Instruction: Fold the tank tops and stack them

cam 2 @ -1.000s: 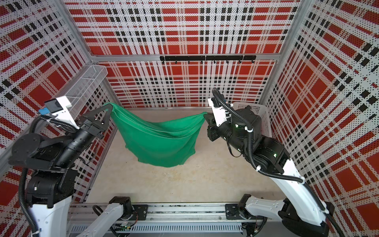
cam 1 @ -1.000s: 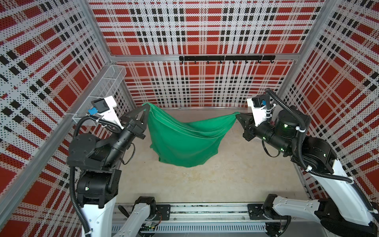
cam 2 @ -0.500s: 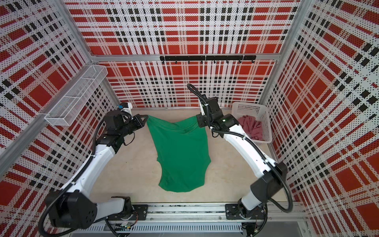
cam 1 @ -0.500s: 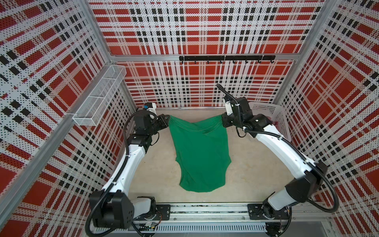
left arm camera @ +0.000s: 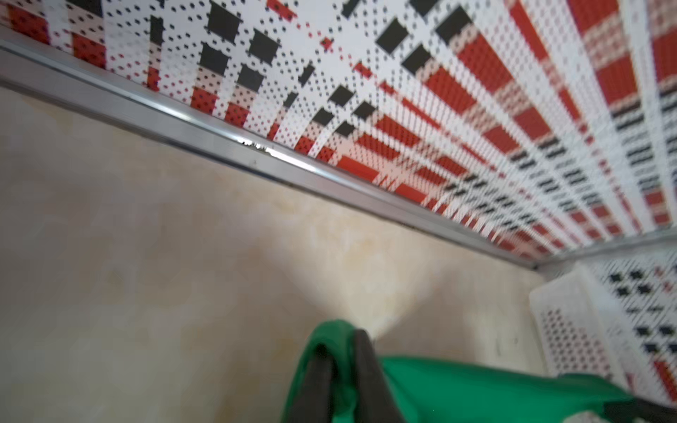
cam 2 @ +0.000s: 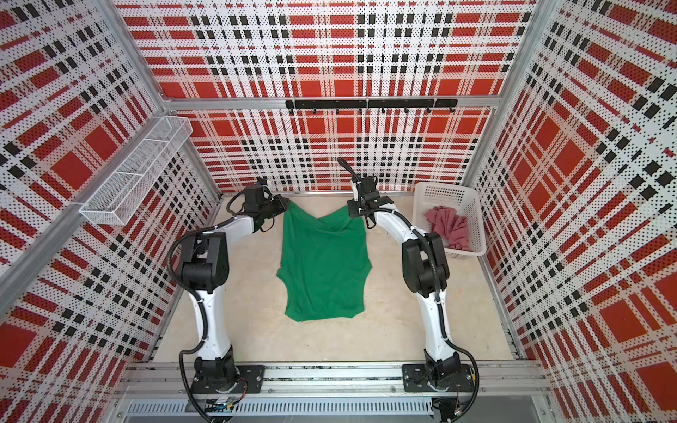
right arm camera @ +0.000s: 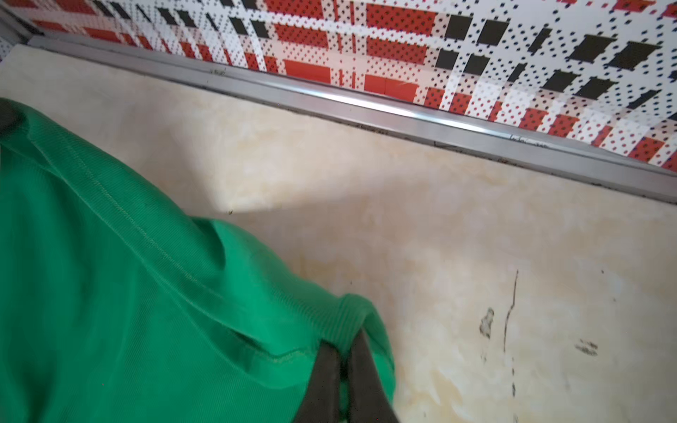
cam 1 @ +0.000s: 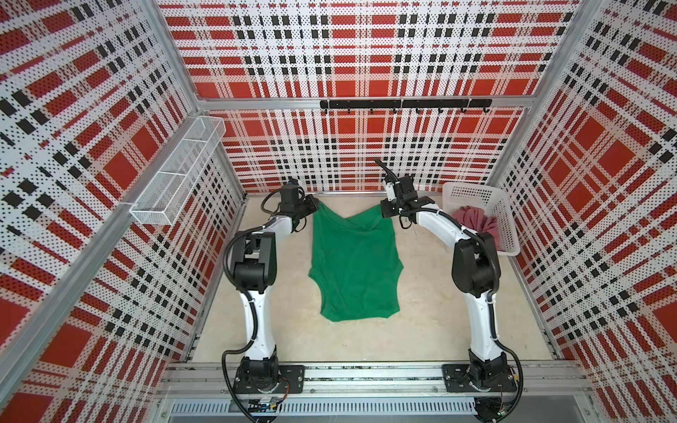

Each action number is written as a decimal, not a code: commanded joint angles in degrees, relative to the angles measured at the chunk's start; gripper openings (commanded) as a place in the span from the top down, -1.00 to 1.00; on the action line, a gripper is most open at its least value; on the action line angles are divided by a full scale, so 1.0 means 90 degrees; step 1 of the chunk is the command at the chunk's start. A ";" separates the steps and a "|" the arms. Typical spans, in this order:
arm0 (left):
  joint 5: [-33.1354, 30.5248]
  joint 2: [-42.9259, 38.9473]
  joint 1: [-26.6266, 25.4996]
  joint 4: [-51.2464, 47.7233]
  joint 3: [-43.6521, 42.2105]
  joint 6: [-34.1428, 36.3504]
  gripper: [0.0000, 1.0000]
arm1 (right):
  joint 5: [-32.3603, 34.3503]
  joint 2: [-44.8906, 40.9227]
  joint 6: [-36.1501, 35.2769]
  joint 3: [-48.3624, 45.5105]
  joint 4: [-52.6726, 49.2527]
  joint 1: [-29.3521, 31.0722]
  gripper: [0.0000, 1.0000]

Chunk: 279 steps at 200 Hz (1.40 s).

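Note:
The green tank top [cam 1: 353, 263] [cam 2: 324, 263] lies spread lengthwise on the table in both top views, its straps end toward the front. Both far corners are lifted a little at the grippers. My left gripper [cam 1: 315, 209] [left arm camera: 340, 348] is at the far left corner, its jaws slightly parted, with green cloth draped over one finger and in the gap. My right gripper [cam 1: 381, 212] [right arm camera: 346, 348] is shut on the far right corner. The pink tank top [cam 1: 476, 221] [cam 2: 448, 227] lies crumpled in the white basket [cam 1: 472, 190] at the far right.
The back wall's metal rail runs just behind both grippers. A wire shelf [cam 1: 176, 175] hangs on the left wall and a black hook rail [cam 1: 403, 104] on the back wall. Bare beige table [cam 1: 421, 311] shows in front of and beside the green top.
The green top, held hanging in the air a second ago, has been swung out and laid flat. Both arms reached to the far edge, and the left jaws have parted slightly.

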 commanded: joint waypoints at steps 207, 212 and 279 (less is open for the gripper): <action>-0.1084 -0.2401 -0.0929 0.1871 -0.4613 -0.1021 -0.18 | 0.0040 -0.1969 0.1042 -0.4864 0.1572 0.0978 0.88; -0.1049 -0.2280 -0.0959 0.1860 -0.4501 -0.1028 -0.18 | 0.0090 -0.1988 0.1091 -0.4947 0.1573 0.0987 0.88; -0.0780 -0.0254 -0.0939 0.0913 -0.2332 -0.0782 -0.15 | 0.0195 -0.2548 0.1895 -0.6217 0.1531 0.1707 0.89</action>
